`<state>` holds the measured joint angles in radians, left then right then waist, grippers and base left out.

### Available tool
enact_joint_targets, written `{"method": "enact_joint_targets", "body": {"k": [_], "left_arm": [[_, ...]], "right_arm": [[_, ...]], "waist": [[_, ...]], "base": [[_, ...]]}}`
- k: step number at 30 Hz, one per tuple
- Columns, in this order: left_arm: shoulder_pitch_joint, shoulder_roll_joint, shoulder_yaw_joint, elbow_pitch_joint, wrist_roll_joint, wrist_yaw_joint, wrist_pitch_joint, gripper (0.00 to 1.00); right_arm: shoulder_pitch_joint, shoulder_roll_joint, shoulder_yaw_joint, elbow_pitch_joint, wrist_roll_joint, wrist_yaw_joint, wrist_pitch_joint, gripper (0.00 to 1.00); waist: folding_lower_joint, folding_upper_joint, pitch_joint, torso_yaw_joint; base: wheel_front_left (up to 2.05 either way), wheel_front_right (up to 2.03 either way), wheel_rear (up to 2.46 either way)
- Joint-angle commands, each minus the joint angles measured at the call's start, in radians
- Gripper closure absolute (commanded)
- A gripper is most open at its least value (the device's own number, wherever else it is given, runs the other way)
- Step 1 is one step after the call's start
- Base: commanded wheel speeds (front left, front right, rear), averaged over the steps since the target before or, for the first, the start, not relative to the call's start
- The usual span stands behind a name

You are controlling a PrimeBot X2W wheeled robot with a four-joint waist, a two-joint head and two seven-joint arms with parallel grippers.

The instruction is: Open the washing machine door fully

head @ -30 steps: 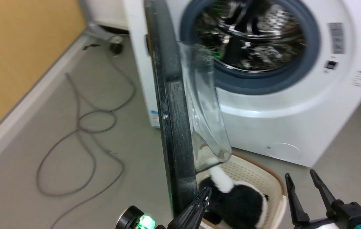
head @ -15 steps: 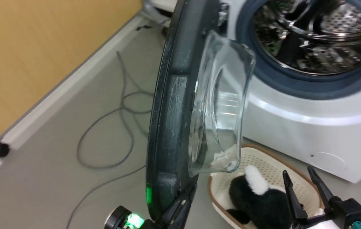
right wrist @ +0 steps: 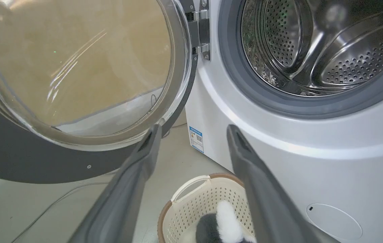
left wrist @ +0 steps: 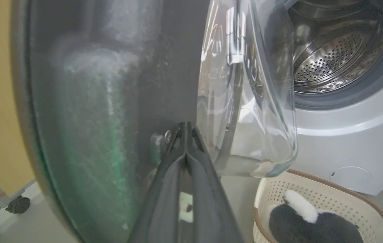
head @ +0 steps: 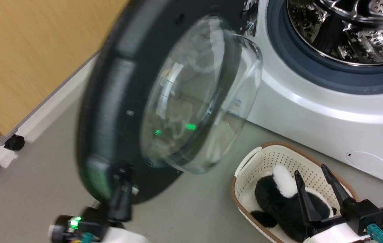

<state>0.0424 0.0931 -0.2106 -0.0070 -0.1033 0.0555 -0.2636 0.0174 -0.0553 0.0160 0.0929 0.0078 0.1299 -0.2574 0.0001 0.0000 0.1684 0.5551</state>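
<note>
Black fingers of my left gripper (left wrist: 185, 126), pressed together, rest against the inner face of the washing machine door (head: 110, 101); my right gripper (head: 309, 169) hangs spread by the basket (head: 245, 162). With the door standing wide of the washing machine (head: 313, 108), I fear the tips skidding off or overstraining the hinge (right wrist: 201, 33).
</note>
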Motion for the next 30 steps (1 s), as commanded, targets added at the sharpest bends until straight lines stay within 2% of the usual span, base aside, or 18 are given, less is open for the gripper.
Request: {"method": "enact_joint_targets", "body": {"k": [1,12,30], "left_arm": [[-0.029,-0.002,0.045,0.013,-0.023,0.009,0.002,1.00],[-0.218,-0.031,0.299,0.169,-0.097,0.014,0.002,1.00],[-0.456,-0.025,0.605,0.400,-0.073,-0.056,0.002,1.00]], "right_arm": [[-0.016,-0.009,-0.002,0.002,-0.008,0.001,-0.004,0.00],[-0.037,-0.045,-0.008,-0.017,-0.020,0.001,-0.004,0.00],[-0.086,-0.082,-0.018,-0.034,-0.034,0.001,-0.004,0.00]], "waist": [[-0.0001,0.0000,0.014,0.002],[-0.0001,0.0000,0.080,0.005],[-0.0001,0.0000,0.170,-0.079]], "base": [[0.00,0.00,0.00],[0.00,0.00,0.00],[0.00,0.00,0.00]]}}
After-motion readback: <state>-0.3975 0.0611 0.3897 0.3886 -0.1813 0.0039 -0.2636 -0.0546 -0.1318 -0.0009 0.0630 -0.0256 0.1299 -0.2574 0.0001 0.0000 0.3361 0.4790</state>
